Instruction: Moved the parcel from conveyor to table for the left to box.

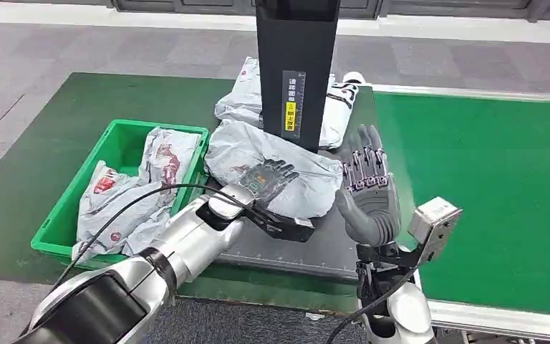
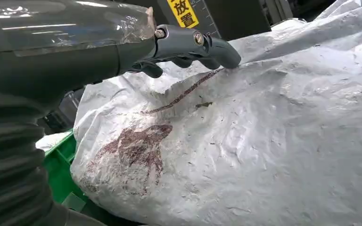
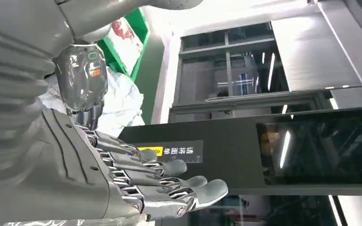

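The left hand (image 1: 268, 183) lies palm down on top of the grey parcel (image 1: 276, 161), its fingers (image 2: 217, 47) pressed flat on the crinkled wrapper rather than curled round it, so it touches the parcel without clasping it. The right hand (image 1: 367, 183) stands upright just beside the parcel's right end, palm turned toward it, fingers (image 3: 169, 181) straight and apart, holding nothing. The parcel rests on a dark grey table plate (image 1: 315, 251), at the foot of a black upright column (image 1: 293, 64) bearing a yellow label. A second grey parcel (image 1: 240, 97) lies behind the column. To the left, just beside the plate, a green box (image 1: 118, 143) holds several more wrapped parcels. To the right stretches the green conveyor belt (image 1: 487, 179) with its pale edge rail. Beyond is grey carpeted floor (image 1: 79, 43).
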Available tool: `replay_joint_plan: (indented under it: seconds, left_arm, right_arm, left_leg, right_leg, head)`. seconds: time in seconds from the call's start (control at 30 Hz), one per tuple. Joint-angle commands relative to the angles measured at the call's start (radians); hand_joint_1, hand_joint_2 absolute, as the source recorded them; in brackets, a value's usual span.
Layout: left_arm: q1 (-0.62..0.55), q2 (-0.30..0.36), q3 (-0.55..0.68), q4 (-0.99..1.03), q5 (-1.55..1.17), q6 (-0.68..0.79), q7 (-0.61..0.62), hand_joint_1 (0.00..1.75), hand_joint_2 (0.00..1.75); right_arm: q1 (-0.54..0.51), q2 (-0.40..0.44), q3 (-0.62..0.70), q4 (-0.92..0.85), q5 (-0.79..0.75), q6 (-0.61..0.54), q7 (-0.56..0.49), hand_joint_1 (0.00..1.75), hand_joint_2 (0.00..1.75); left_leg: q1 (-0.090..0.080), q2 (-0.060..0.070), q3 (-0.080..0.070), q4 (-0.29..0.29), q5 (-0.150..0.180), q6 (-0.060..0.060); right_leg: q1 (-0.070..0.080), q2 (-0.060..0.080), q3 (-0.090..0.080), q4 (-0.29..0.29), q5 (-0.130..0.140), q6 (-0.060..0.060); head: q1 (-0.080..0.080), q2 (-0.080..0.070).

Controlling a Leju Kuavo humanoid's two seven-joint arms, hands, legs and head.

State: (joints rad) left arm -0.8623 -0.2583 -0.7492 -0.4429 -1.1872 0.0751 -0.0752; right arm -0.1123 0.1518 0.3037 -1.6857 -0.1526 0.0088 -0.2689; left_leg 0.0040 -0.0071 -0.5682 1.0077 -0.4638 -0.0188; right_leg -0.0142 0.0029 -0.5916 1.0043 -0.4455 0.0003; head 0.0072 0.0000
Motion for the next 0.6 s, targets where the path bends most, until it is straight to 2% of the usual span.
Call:
replay_joint_plan:
  seconds: [0.03,0.53,0.57,0.6]
  left_arm:
    - [-0.053,-0.001,-0.002,0.063,0.001,-0.011,-0.002,0.0,1.75]
    - [0.032,0.009,-0.123,0.095,-0.054,-0.08,0.055,0.0,1.75]
    - [0.043,0.02,-0.143,0.094,-0.08,-0.03,0.12,1.75,1.75]
    - [0.047,0.027,-0.142,0.097,-0.08,-0.019,0.117,1.75,1.75]
  right_arm:
    - [-0.031,-0.024,-0.024,0.061,-0.002,-0.002,0.003,0.0,1.75]
    - [-0.005,-0.037,0.013,0.061,-0.023,0.023,0.003,0.0,1.75]
    - [0.0,-0.024,0.003,0.061,-0.024,0.023,0.002,0.0,1.75]
    - [0.001,-0.021,-0.001,0.059,-0.024,0.023,0.002,0.0,1.75]
  left_leg:
    - [0.001,0.001,-0.001,0.0,0.0,0.0]
    - [0.001,0.002,0.003,-0.003,0.0,0.0]
    - [0.001,0.001,0.002,-0.002,0.0,0.0]
    - [0.001,0.002,0.003,-0.003,0.001,0.0]
  right_leg:
    - [0.001,0.0,0.0,-0.001,0.001,0.0]
    - [0.001,0.001,0.002,-0.003,0.001,0.0]
    - [0.001,0.001,0.002,-0.003,0.001,0.0]
    - [0.001,0.002,0.003,-0.004,0.001,0.0]
  head:
    - [0.0,0.0]
    - [0.0,0.0]
    - [0.0,0.0]
    - [0.0,0.0]
